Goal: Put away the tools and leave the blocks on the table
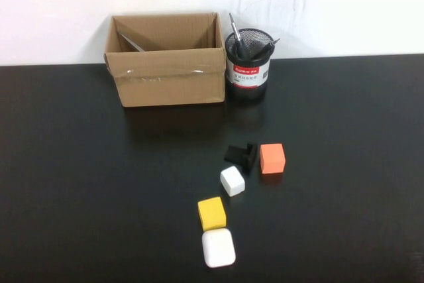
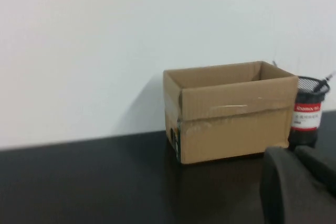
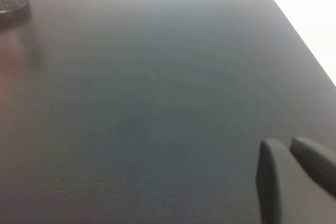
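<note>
Mostly done, judging by layout. Nearest: left gripper (image 2: 296,182) moving and right gripper (image 3: 294,177) parked, fingers nearly closed, holding nothing. Mid-table (image 1: 79,197): blocks (image 1: 212,213), plus small black piece (image 1: 241,154). Far: tools (image 1: 240,43) in mesh cup (image 1: 249,74), right of cardboard box (image 1: 165,71).

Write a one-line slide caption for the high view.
Slim tools stand in black mesh cup beside cardboard box; blocks on table.

Black table (image 1: 79,183), brown cardboard box (image 1: 169,84), orange (image 1: 272,158), yellow (image 1: 211,213), white cubes (image 1: 232,181).
</note>
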